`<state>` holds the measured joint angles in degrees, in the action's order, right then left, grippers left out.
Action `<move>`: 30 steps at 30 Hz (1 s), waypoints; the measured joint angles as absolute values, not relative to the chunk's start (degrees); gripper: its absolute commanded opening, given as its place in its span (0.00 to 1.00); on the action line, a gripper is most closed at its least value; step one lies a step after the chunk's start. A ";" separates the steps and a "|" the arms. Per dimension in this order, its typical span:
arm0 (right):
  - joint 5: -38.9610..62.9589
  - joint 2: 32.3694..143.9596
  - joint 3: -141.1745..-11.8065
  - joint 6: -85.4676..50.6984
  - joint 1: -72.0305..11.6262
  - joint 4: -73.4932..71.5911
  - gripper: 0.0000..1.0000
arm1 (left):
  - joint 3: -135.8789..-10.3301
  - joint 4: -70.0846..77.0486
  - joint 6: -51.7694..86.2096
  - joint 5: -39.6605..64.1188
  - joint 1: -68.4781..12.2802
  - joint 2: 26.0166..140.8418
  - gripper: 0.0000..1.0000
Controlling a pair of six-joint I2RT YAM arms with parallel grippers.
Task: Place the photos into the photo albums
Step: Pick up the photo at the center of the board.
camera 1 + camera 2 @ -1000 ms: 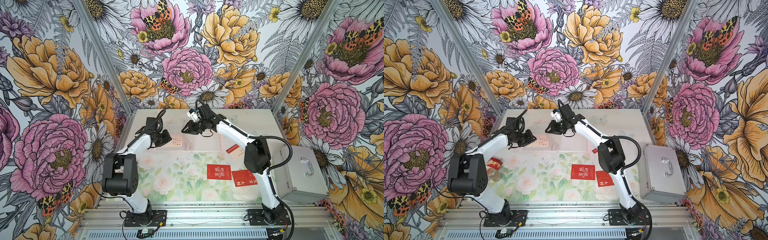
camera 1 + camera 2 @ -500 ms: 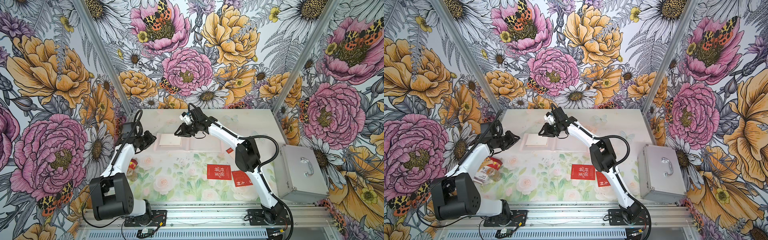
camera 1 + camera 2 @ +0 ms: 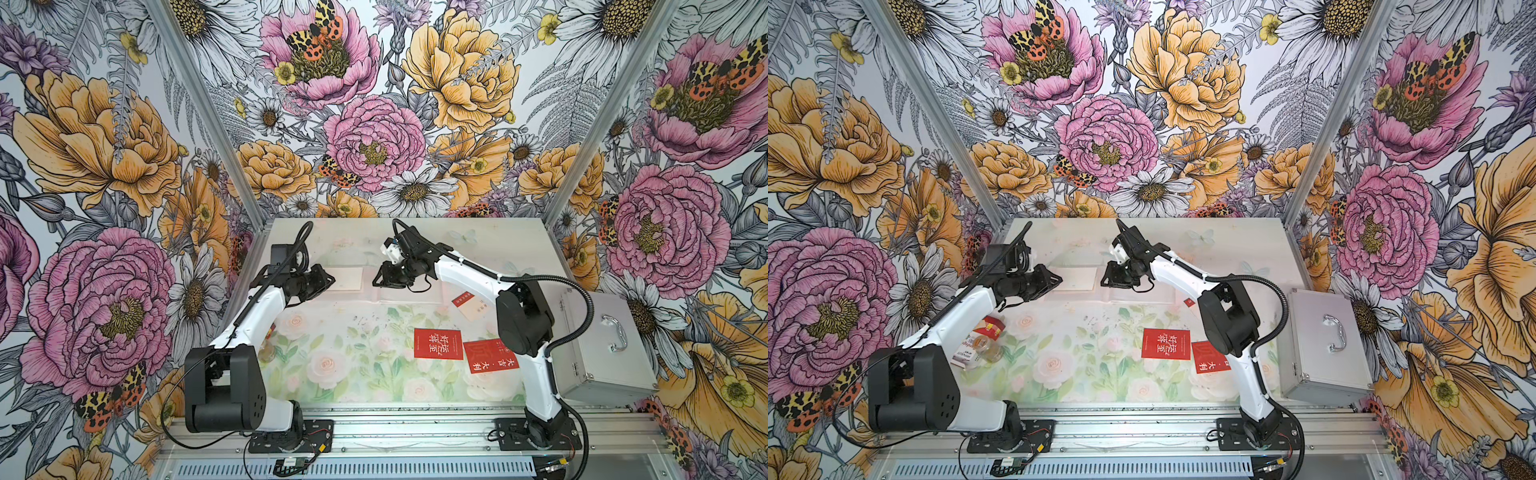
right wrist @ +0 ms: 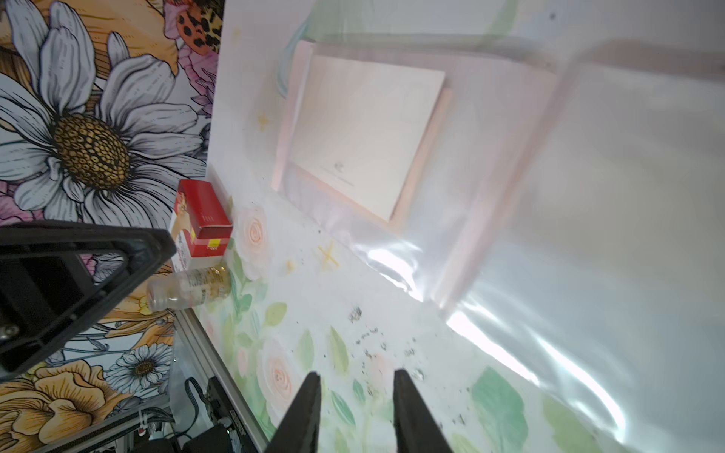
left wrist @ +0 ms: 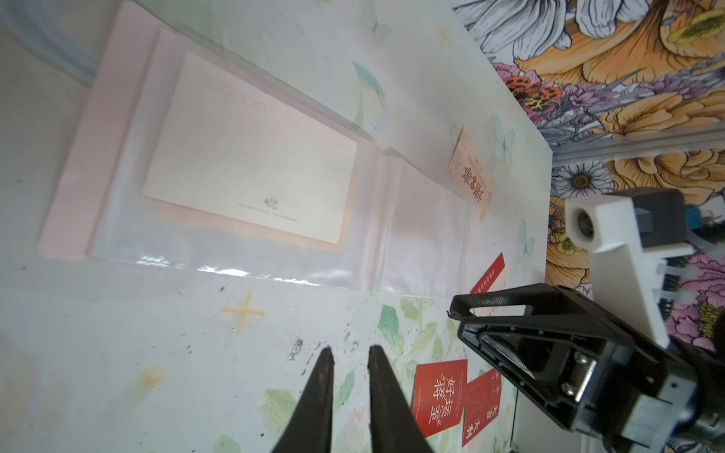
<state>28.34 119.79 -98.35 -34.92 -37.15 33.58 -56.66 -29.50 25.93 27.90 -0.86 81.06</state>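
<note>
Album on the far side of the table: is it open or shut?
Open. The album lies flat, its clear sleeve pages spread to both sides of the middle fold, with a cream card lying on one page.

red card (image 3: pixel 1203 362) half hidden (right arm (image 3: pixel 1225 320)), album (image 4: pixel 490 137) pg blurred

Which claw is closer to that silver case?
Right. The right gripper hangs over the open photo album, with the silver case off to its right. The left gripper is farther off, at the album's opposite end by the cream card.
</note>
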 measured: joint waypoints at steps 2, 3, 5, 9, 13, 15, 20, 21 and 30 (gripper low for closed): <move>26.92 116.40 -92.86 -34.57 -37.15 32.62 0.33 | -56.64 -29.50 25.34 27.90 -3.38 81.08 0.19; 26.28 114.80 -90.17 -34.61 -37.15 31.97 0.33 | -56.55 -29.43 25.08 27.90 -4.69 81.08 0.19; 24.93 112.01 -85.36 -34.79 -37.06 31.05 0.33 | -56.16 -29.21 24.86 27.90 -7.09 81.08 0.19; 22.04 107.00 -76.49 -36.45 -36.29 29.74 0.33 | -54.00 -28.38 23.97 27.92 -11.94 81.21 0.19; 19.99 102.63 -68.75 -38.65 -34.22 28.14 0.33 | -50.43 -26.61 24.08 27.92 -16.34 81.38 0.19; 18.87 101.21 -66.46 -39.59 -33.41 27.68 0.33 | -48.77 -25.34 24.58 27.92 -18.39 81.47 0.19; 16.10 97.36 -61.54 -41.19 -32.64 26.76 0.33 | -44.99 -19.57 27.99 27.90 -23.99 81.52 0.19; 15.55 96.40 -60.51 -41.39 -32.64 26.70 0.33 | -44.49 -18.37 28.62 27.92 -25.08 81.65 0.19; 10.90 87.29 -49.74 -43.75 -32.64 26.22 0.33 | -43.38 -11.38 32.34 27.27 -29.56 83.15 0.19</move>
